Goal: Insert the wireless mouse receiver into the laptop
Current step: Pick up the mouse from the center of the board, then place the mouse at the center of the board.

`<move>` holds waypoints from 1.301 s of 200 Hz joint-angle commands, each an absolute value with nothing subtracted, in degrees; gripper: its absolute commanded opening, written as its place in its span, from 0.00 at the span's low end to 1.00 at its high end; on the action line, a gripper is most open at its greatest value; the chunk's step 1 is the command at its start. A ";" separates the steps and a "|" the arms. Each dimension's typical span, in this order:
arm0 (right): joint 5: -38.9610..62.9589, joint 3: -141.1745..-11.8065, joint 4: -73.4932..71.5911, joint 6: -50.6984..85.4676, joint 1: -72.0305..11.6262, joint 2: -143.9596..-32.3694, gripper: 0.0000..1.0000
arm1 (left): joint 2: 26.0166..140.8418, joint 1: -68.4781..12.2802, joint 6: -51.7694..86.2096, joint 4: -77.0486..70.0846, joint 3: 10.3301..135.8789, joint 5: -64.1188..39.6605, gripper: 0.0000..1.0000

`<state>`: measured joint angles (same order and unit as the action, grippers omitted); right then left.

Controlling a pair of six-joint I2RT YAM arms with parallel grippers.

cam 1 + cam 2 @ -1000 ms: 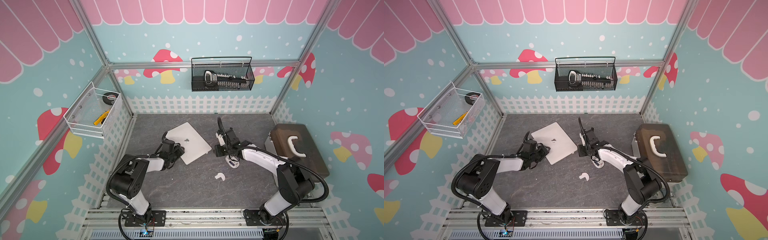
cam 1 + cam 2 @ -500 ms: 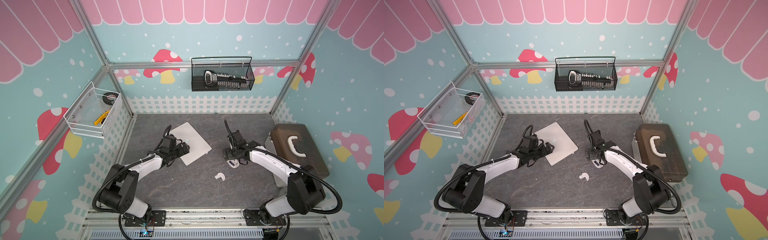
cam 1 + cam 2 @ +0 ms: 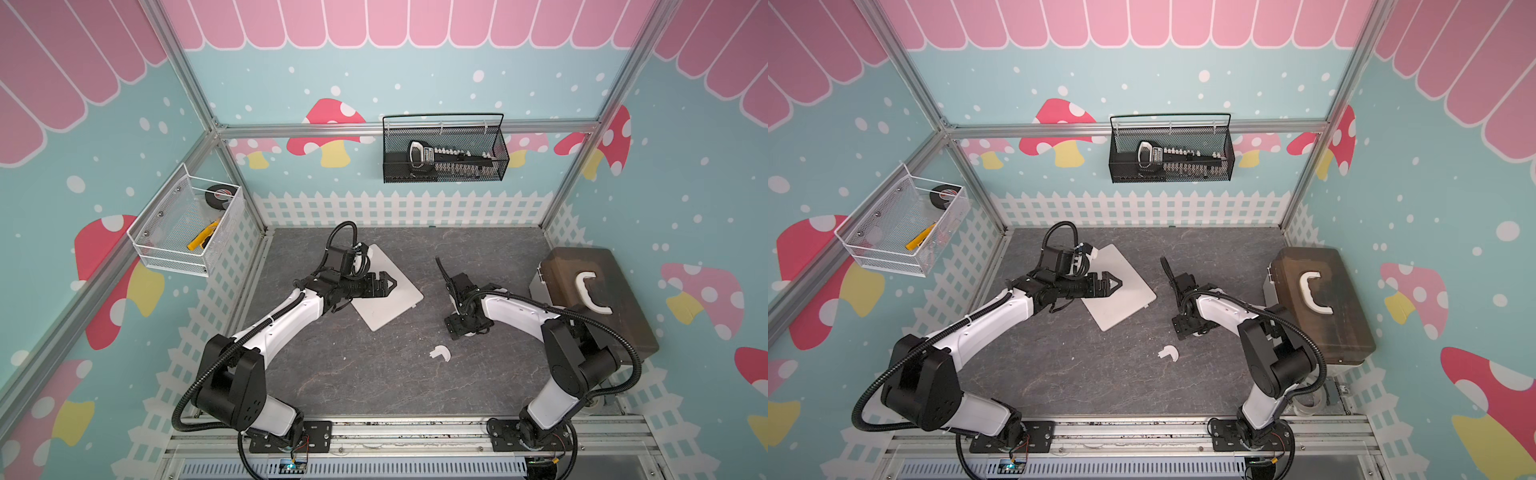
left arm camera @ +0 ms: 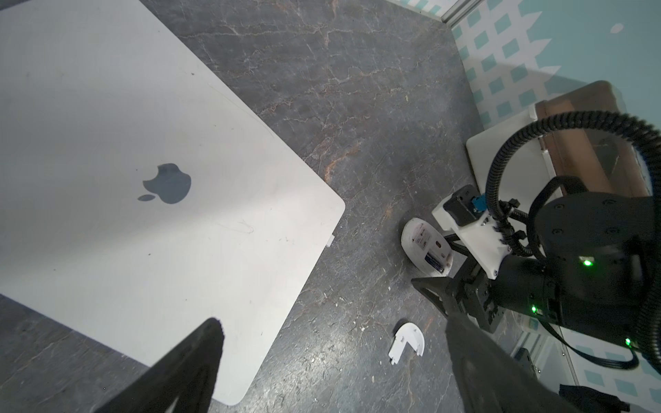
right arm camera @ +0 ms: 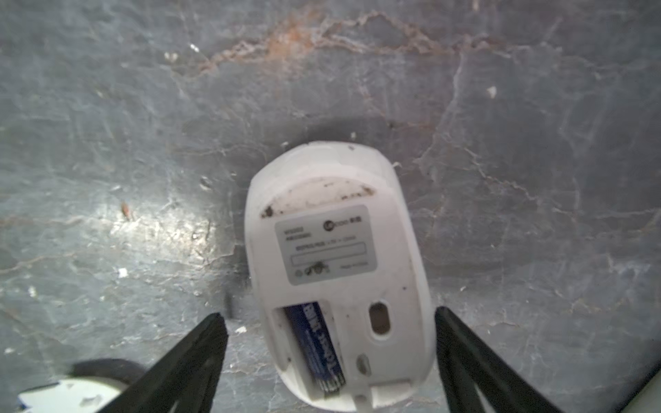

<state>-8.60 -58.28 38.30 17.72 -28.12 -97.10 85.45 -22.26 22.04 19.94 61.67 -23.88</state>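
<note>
On the grey tabletop (image 3: 353, 374), the receiver (image 4: 331, 240) juts from the edge of the laptop (image 4: 143, 143), apparently seated. So the left pincer (image 4: 332, 320) hangs wide and empty over it, and the right pincer (image 5: 329, 318) is wide astride the upturned mouse (image 5: 332, 232).

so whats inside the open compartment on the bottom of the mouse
A blue battery lies in the open bay on the underside of the upturned mouse. Anything beneath the battery is hidden by it.

The grey table (image 3: 374, 382) bore the laptop (image 3: 390, 303) toward its far edge. An upturned mouse (image 4: 425, 246) and a brown case (image 3: 590, 299) lay toward the right edge. A half-round cover (image 3: 440, 353) lay nearer the front edge.
</note>
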 commanded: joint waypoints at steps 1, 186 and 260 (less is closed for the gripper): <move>-7.08 -59.90 37.53 15.34 -28.35 -99.07 0.80 | 85.74 -22.37 19.74 22.02 60.75 -25.24 0.96; 23.07 -63.83 36.16 0.96 -32.10 -84.87 0.28 | 82.13 -32.19 -21.80 31.45 59.94 -25.37 0.86; 13.46 -72.36 43.77 -6.92 -41.73 -98.58 0.29 | 57.60 -34.85 -23.36 33.05 49.66 0.80 0.91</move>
<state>16.19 -68.88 40.32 -1.91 -39.86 -95.77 64.66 -34.72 -22.33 31.90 51.24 -9.85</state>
